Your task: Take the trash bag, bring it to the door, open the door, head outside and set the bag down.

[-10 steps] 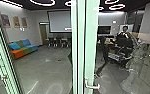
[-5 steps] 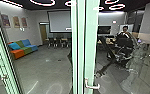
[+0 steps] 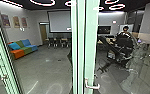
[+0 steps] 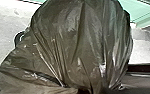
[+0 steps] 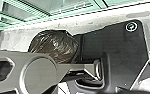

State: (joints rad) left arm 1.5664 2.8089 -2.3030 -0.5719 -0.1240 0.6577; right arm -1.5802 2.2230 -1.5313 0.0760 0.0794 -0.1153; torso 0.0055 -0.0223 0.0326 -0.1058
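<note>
Though bulky, trash bag tight in L hand.

Item: in my head view, ring lights glowed against a dark ceiling; pale loops of glare marked the grey floor. Item: wide-angle stretch slanted the green frame. Item: in my wrist views, harsh brightness bleached the ground, and white glints streaked the bag.

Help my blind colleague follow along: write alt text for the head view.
A green door frame with a handle crosses the middle; beyond it, a colorful sofa stands on the left, a person on the right.
</note>
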